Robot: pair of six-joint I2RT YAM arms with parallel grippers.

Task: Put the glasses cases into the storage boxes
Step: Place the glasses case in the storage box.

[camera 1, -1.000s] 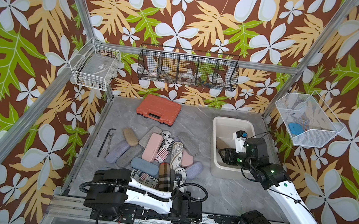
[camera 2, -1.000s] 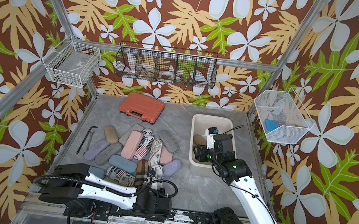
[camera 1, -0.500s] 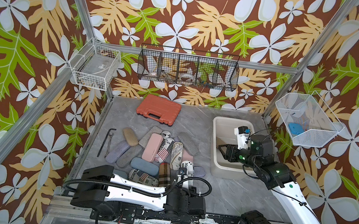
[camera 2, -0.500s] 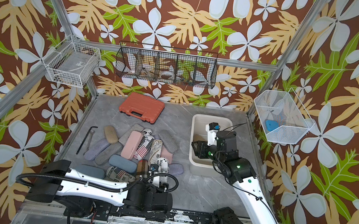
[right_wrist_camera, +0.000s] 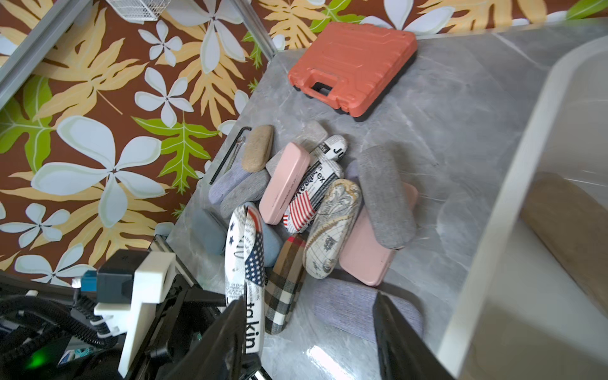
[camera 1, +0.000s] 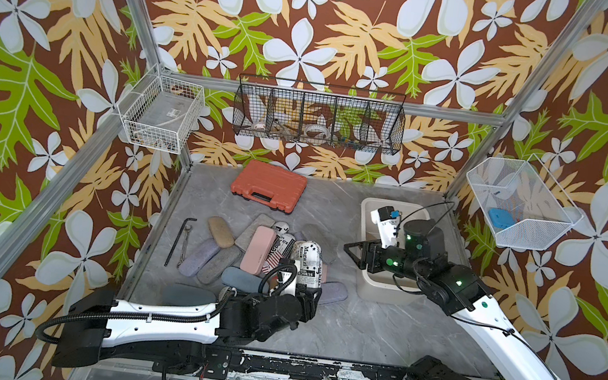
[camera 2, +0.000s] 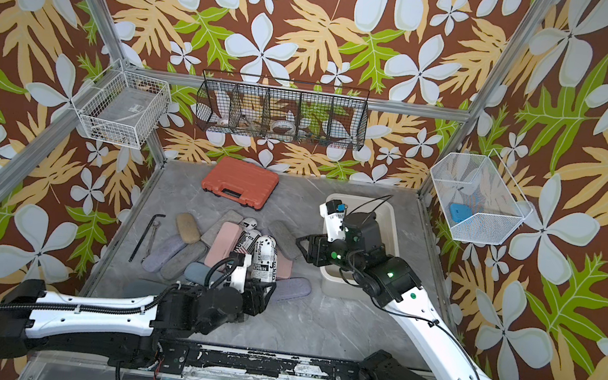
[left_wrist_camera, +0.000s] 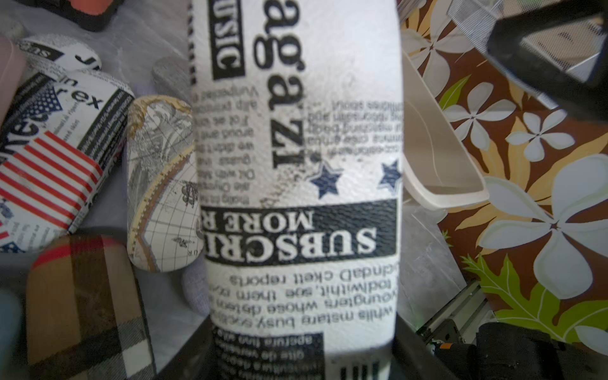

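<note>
Floral-papered walls enclose a grey marble counter [camera 1: 355, 335].

Finding one: the left fingers [left_wrist_camera: 192, 358] are clamped on the near end of the newspaper-print case [camera 1: 309, 264]. They hold it raised over the near right edge of the pile of glasses cases [camera 1: 259, 248] at mid-counter.

Finding two: the right fingers [right_wrist_camera: 396, 339] stand apart with nothing between them. They hang at the left rim of the cream storage box [camera 1: 380, 295], which sits on the right of the counter.

I judge the step in hand to be handing the held case over to the right fingers. The grip is at one end, so the free far end may sag or swing. I would travel slowly and keep that end within reach of the right fingers. The right arm has its fingers free, so I would close them on that end before the left fingers open. I would then release the left grip, with the case held firmly by the right fingers.

On the views, both top views give the spacing of the two arms, but the right arm covers most of the box floor there. The right wrist view shows a tan oblong item [right_wrist_camera: 575, 237] lying in the box, probably a case already stowed. The left wrist view alone confirms the bite on the print case. It also shows a plaid case [left_wrist_camera: 82, 312] and a map-print case [left_wrist_camera: 158, 184] beside the held case.
</note>
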